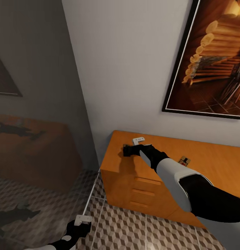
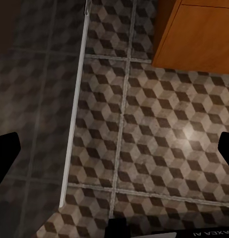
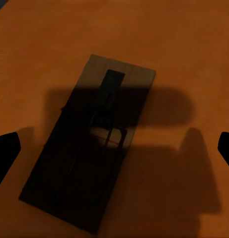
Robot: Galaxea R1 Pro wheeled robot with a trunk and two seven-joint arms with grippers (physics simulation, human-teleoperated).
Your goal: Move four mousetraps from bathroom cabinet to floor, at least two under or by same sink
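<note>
Nearest to the robot, the left gripper (image 1: 80,227) hangs low over the bathroom floor (image 1: 134,229), whose square tiles carry a brown, beige and white cube pattern. In the left wrist view its two dark fingertips (image 2: 5,151) stand far apart at the two edges of the picture, so the jaws are wide open and hold nothing; below them lie only the tiles (image 2: 144,148), a thin pale strip (image 2: 74,114) that runs across the floor, and a corner of the cabinet (image 2: 198,34). Further on, the right arm reaches over the flat top of the orange-brown cabinet (image 1: 217,163), a low wooden dresser with bar handles on its drawers. The right gripper (image 1: 128,150) hovers near the left end of this top. The right wrist view looks straight down on one mousetrap (image 3: 89,148), a flat rectangular board with dark metal parts, lying on the cabinet top (image 3: 184,49) in the shadow of the gripper. The fingertips (image 3: 5,151) are spread wide on both sides of the trap and are apart from it, so the jaws are open and empty. A second mousetrap (image 1: 184,161) lies on the same top, just beside the white forearm on its right. Behind the cabinet rises a pale wall (image 1: 134,69) with a dark-framed picture (image 1: 217,59) of wooden logs.
</note>
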